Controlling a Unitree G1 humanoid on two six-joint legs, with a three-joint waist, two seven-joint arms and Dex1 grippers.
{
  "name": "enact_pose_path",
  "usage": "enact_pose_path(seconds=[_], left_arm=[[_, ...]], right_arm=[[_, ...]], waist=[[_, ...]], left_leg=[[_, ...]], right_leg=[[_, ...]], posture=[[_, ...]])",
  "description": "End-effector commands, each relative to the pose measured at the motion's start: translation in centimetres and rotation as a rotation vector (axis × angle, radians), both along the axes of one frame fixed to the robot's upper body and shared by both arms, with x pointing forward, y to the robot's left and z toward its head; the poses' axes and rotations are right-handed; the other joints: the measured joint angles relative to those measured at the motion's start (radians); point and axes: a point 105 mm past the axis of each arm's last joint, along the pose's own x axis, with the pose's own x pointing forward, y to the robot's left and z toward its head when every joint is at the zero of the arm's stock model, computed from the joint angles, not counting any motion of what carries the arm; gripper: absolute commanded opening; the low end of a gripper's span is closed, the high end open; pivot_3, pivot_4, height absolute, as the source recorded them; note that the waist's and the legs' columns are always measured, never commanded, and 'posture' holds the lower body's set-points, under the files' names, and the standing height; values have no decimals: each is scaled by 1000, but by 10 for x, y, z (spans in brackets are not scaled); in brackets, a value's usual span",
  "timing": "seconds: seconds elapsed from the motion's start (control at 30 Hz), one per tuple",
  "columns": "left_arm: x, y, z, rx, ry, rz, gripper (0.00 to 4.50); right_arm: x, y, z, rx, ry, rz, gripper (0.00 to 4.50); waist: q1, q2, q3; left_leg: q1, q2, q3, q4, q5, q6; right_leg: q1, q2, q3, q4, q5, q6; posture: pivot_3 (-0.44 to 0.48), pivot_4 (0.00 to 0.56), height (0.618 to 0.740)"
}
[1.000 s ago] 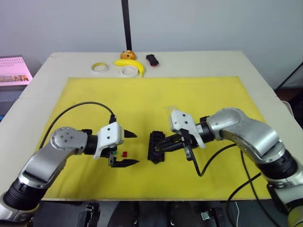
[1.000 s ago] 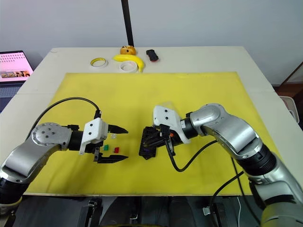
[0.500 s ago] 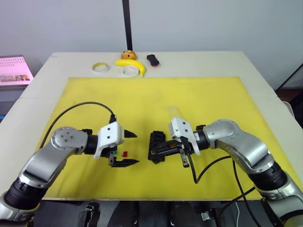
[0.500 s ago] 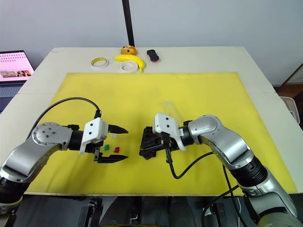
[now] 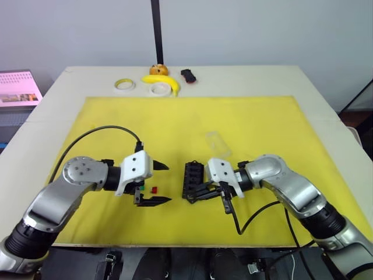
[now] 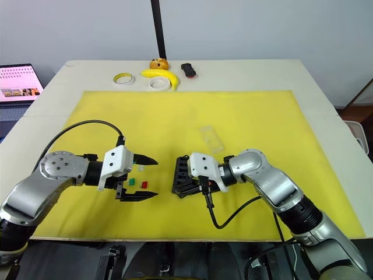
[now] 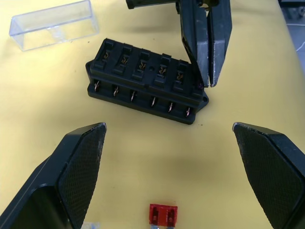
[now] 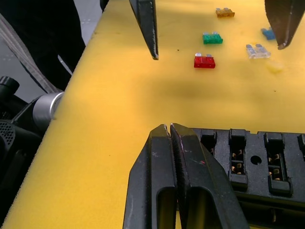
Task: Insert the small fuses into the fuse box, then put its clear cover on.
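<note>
Left wrist view shows the fuse box lying on the yellow mat with its row of slots empty as far as can be seen, except the end one: bare metal contacts and only a purple fuse seated, under the right gripper's tips. The right gripper has its fingers pressed together with nothing visible between them, the tips touching the near end of the box by its mounting tab. The left gripper hovers with its fingers spread wide, straddling the loose fuses just beside the box. The red fuse lies flat between those fingers; in the right wrist view the green fuse, a yellow fuse, a grey-clear fuse and a teal fuse lie scattered near it. The clear cover rests on the mat beyond the box, apart from it. By my reading, insertion has barely begun; nearly all fuses and the cover are left to do.
</note>
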Motion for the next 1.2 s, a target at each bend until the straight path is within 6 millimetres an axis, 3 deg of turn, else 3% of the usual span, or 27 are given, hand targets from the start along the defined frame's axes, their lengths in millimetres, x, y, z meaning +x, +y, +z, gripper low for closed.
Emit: enact_pose_path(seconds=[0.03, 0.37, 0.57, 0.7, 0.8, 1.03, 1.2], left_arm=[[-3, -3, 7, -4, -33, -17, 4500], [-2, 0, 8, -5, -32, -9, 4500], [-1, 15, 18, -13, -19, 41, 4500], [-3, 43, 30, -2, 38, 139, 4500], [-6, 71, 42, 13, 68, 243, 4500], [-15, 146, 44, 99, 88, 463, 4500], [-28, 182, 44, 150, 98, 548, 4500]], right_arm=[[7, -5, 5, -7, 18, -43, 36], [1, -1, 69, 96, -26, -10, 36], [3, -28, 81, -5, -146, -33, 36], [11, -60, 86, -94, -189, -102, 36], [19, -88, 91, -147, -208, -179, 913], [26, -137, 95, -264, -248, -266, 4236], [33, -174, 94, -321, -246, -370, 4399]], waist=[[0, 0, 0], [1, 0, 0], [2, 0, 0], [-2, 0, 1], [-2, 0, 1], [-2, 1, 1], [-2, 1, 1]], left_leg=[[0, 0, 0, 0, 0, 0], [-1, 0, 0, -1, 0, 0], [-1, 0, 0, -1, 0, 0], [-1, 0, 0, -2, 0, 0], [-1, 1, 1, -2, 0, 0], [-1, 1, 2, -3, 0, 0], [-1, 1, 2, -4, -1, 0]], right_leg=[[0, 0, 0, 0, 0, 0], [-1, -1, 0, 0, 0, 0], [-2, -2, 0, -1, 0, 0], [-3, -2, 0, -1, 0, 0], [-3, -2, 0, -1, 0, 0], [-3, -2, 0, -3, -1, -1], [-4, -6, 1, -5, -2, -4]], posture=[[0, 150, 740], [0, 150, 740], [0, 150, 740], [0, 150, 740], [0, 150, 740], [0, 150, 740], [0, 150, 740]])
